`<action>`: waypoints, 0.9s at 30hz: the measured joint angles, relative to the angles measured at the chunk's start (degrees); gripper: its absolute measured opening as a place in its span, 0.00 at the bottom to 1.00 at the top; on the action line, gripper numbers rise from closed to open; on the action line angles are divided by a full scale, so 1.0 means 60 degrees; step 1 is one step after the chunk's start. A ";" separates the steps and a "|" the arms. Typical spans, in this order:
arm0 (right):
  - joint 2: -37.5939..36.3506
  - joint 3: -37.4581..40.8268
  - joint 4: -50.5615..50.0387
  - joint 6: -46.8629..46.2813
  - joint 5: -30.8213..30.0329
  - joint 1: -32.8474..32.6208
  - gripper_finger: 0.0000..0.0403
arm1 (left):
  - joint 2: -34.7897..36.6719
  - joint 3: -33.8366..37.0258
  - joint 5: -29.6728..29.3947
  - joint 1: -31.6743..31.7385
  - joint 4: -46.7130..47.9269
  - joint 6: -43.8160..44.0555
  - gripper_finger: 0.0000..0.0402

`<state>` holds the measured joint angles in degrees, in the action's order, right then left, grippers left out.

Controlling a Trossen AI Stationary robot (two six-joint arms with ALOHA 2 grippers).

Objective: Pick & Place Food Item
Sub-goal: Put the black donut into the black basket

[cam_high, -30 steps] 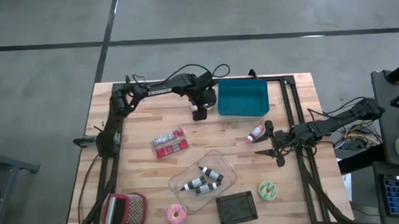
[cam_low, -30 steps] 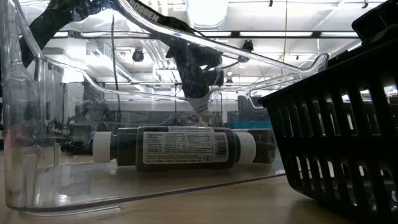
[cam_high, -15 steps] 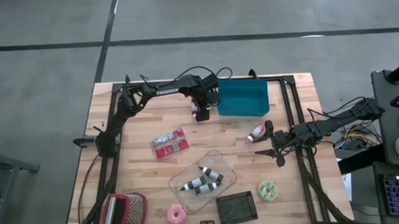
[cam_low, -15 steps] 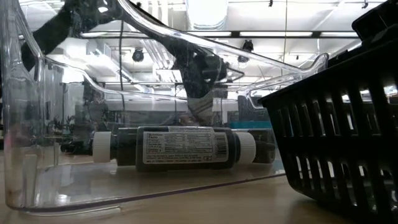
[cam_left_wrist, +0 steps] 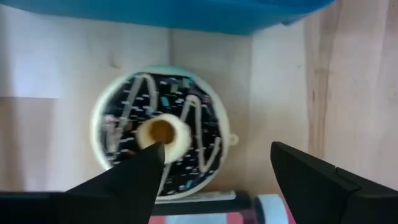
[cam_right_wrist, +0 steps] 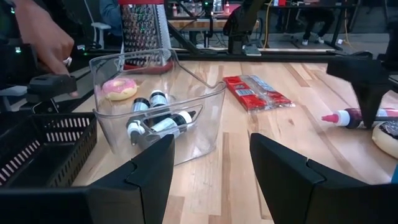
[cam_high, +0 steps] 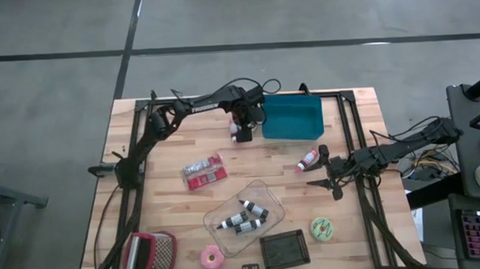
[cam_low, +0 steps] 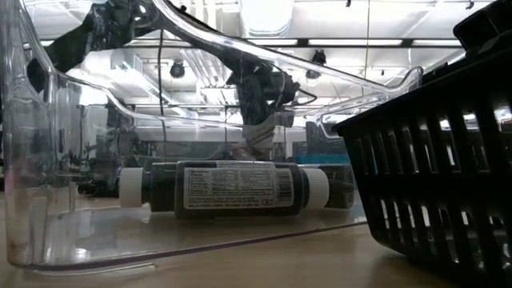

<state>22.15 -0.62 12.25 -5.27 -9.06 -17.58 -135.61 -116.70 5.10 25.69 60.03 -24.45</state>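
A chocolate-iced doughnut (cam_left_wrist: 158, 134) with white zigzag lines lies flat on the wood beside the blue bin (cam_high: 292, 118), at the table's far side. My left gripper (cam_left_wrist: 217, 149) hangs open over it, pointing down. One fingertip (cam_left_wrist: 149, 162) shows over the doughnut's middle and the other over bare wood. In the high view the left hand (cam_high: 241, 126) hides the doughnut. The right wrist view shows the doughnut's edge (cam_right_wrist: 388, 134) under the left gripper's finger (cam_right_wrist: 367, 87). My right gripper (cam_right_wrist: 211, 149) waits open near the table's right side (cam_high: 319, 180).
A red-labelled squeeze bottle (cam_right_wrist: 348, 116) lies right by the doughnut. A second small bottle (cam_high: 308, 158) lies near my right gripper. Nearer are a red packet (cam_high: 203, 171), a clear tub of dark bottles (cam_high: 244, 217), a grater (cam_high: 148, 254), a pink doughnut (cam_high: 210, 256) and a black basket (cam_high: 284, 249).
My left gripper has moved a little toward the table's far edge alongside the blue bin. It has sunk lower and tipped to point more steeply down.
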 joint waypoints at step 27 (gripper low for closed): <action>0.0001 -0.0781 -0.0551 0.0079 -0.0015 0.0000 0.52 | -0.0014 0.0094 -0.0210 -0.0111 0.0201 -0.0361 0.18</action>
<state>22.15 -5.31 8.94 -4.80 -9.15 -17.58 -135.70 -116.14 3.84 25.02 61.24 -26.61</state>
